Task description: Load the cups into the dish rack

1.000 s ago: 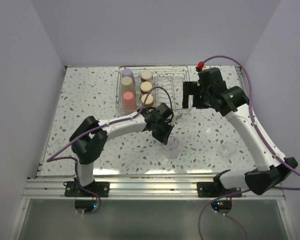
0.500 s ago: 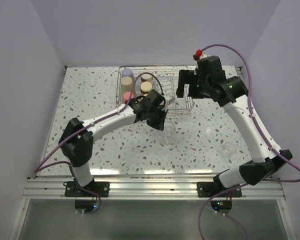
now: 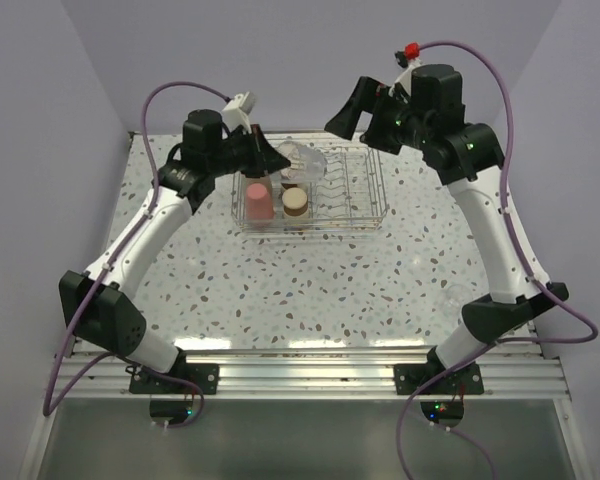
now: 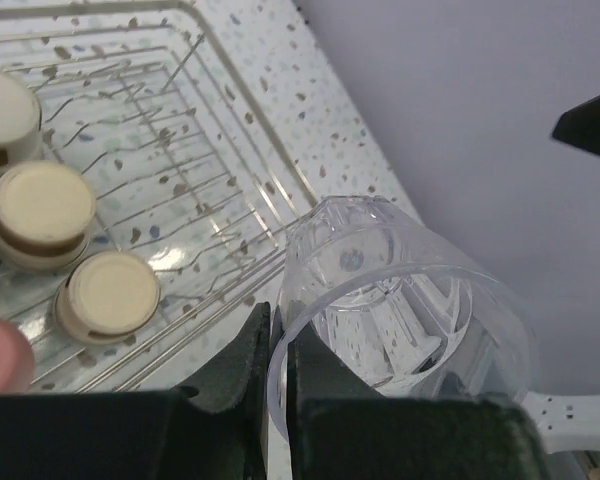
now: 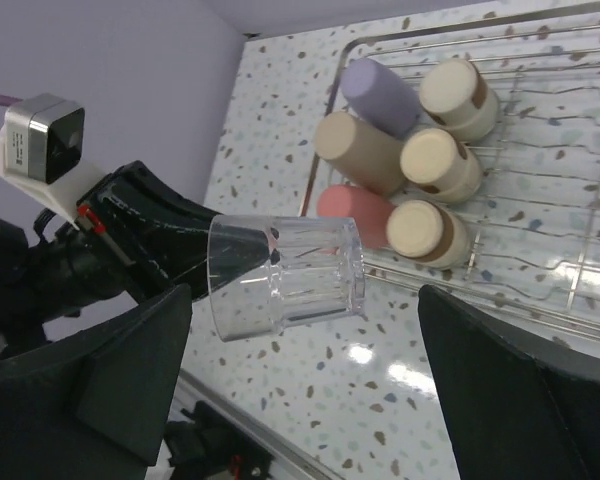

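My left gripper [image 3: 277,160] is shut on the rim of the clear cup [image 3: 303,160] and holds it on its side, high above the dish rack [image 3: 360,195]. In the left wrist view the fingers [image 4: 252,365] pinch the clear cup's [image 4: 410,310] wall. The right wrist view shows the clear cup [image 5: 285,275] in the air and, in the rack [image 5: 570,180], the lavender cup [image 5: 380,95], tan cup [image 5: 360,150], red cup [image 5: 355,210] and three cream-ended cups [image 5: 440,160], all upside down. My right gripper [image 3: 345,112] is open and empty, raised over the rack's far right.
The rack's right half [image 3: 345,190] holds only wire divider prongs. The back wall stands just behind the rack, close to both raised wrists. The left wrist camera housing [image 5: 42,150] is near the right gripper's view.
My left arm has lifted the clear cup from the table's front middle up and back, over the rack. My right arm has risen and swung up and left above the rack.
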